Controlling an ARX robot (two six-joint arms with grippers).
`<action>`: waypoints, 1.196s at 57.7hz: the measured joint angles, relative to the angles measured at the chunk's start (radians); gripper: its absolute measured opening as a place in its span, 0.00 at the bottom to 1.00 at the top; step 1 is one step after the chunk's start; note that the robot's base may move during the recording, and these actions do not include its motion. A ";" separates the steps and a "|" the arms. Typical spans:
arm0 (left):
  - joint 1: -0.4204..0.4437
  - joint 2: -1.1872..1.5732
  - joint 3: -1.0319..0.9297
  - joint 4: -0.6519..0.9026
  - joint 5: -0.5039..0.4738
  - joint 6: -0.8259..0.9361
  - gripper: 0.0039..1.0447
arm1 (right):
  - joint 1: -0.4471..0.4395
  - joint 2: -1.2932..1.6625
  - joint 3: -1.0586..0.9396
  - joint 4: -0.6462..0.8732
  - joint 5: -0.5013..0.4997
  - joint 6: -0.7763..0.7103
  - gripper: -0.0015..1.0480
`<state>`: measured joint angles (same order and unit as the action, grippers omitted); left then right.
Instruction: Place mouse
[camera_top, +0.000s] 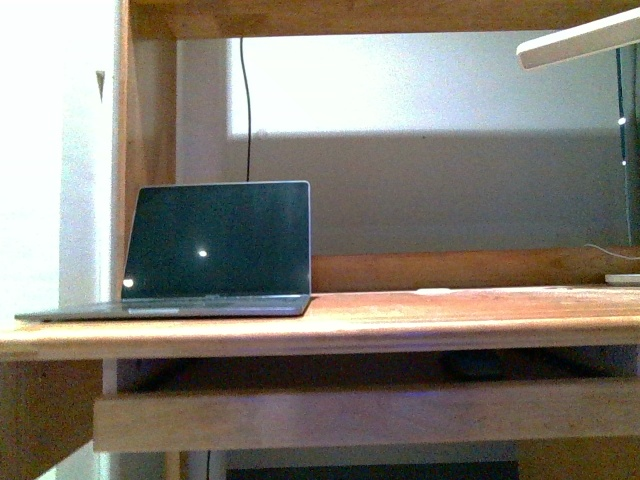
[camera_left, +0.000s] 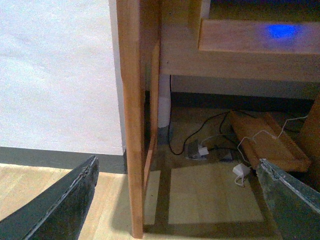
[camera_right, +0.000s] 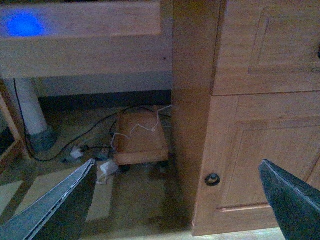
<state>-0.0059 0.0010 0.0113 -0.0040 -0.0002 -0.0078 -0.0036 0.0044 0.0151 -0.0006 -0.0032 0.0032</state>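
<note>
I cannot make out the mouse for certain. A low dark shape (camera_top: 475, 365) lies in the shadow on the pull-out shelf (camera_top: 350, 415) under the desktop (camera_top: 420, 320), too dim to identify. Neither arm appears in the front view. My left gripper (camera_left: 185, 200) is open, below desk height, with nothing between its dark fingers (camera_left: 65, 205), facing the desk leg (camera_left: 132, 125) and the floor. My right gripper (camera_right: 177, 200) is also open and empty, facing the corner of a wooden cabinet (camera_right: 255, 150).
An open laptop (camera_top: 215, 250) with a dark screen stands at the desk's left. A small white disc (camera_top: 622, 279) lies at the far right, under a lamp arm (camera_top: 580, 40). On the floor are cables, a white adapter (camera_left: 241, 170) and a small wooden trolley (camera_right: 141, 137).
</note>
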 joint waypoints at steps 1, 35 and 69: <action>0.000 0.000 0.000 0.000 0.000 0.000 0.93 | 0.000 0.000 0.000 0.000 0.000 0.000 0.93; 0.135 0.446 0.144 0.012 0.362 0.044 0.93 | 0.000 0.000 0.000 0.000 0.000 -0.001 0.93; 0.056 1.744 0.531 1.059 0.450 1.412 0.93 | 0.000 0.000 0.000 0.000 0.000 -0.001 0.93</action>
<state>0.0498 1.7454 0.5419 1.0554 0.4500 1.4044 -0.0036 0.0044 0.0151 -0.0006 -0.0032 0.0025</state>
